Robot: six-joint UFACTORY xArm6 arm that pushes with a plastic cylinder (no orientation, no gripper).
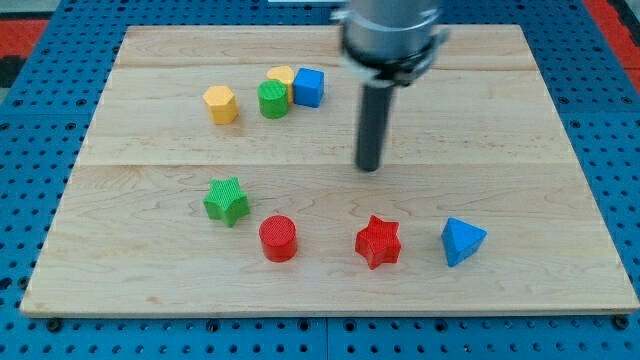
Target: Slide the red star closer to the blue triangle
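The red star [378,241] lies near the view's bottom, right of centre, on the wooden board [500,130]. The blue triangle [462,241] lies just to its right, a small gap apart. My tip [369,167] is above the red star in the view, a fair way towards the top, touching no block. The rod rises from it to the arm's grey end at the view's top.
A red cylinder [278,238] and a green star [227,200] lie left of the red star. A yellow hexagon [220,103], a green cylinder [273,99], a yellow block [282,77] and a blue cube [309,87] sit at the upper left.
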